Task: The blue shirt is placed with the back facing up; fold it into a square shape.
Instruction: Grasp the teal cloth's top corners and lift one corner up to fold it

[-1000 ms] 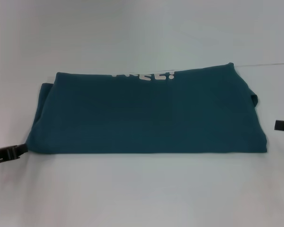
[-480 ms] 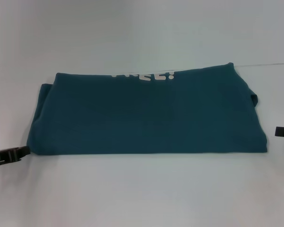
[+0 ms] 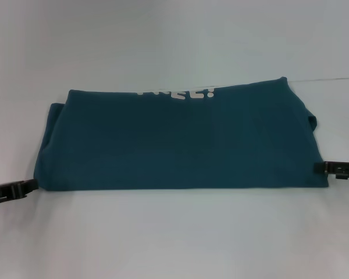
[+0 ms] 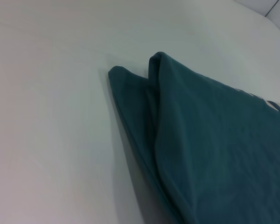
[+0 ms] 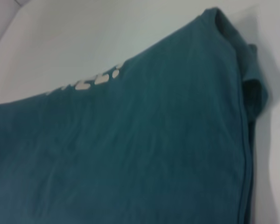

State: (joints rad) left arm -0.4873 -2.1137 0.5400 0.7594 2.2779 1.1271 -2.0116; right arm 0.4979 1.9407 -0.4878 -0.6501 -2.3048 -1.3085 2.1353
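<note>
left pincer [image 3: 14, 189]: low at the blue shirt [image 3: 180, 139]'s near left corner, grip cannot be told. right pincer [image 3: 331, 168]: touching near right edge, grip cannot be told. shirt: folded oblong, flat on white table [image 3: 174, 238], lettering at far edge.

A plain white table [image 3: 174, 232] fills the view under soft, even light.

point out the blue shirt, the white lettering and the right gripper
blue shirt [image 3: 180, 142], head view, middle of the folded top layer
white lettering [image 3: 177, 93], head view, on the far edge
right gripper [image 3: 321, 168], head view, its tip at the shirt's near right corner
</note>
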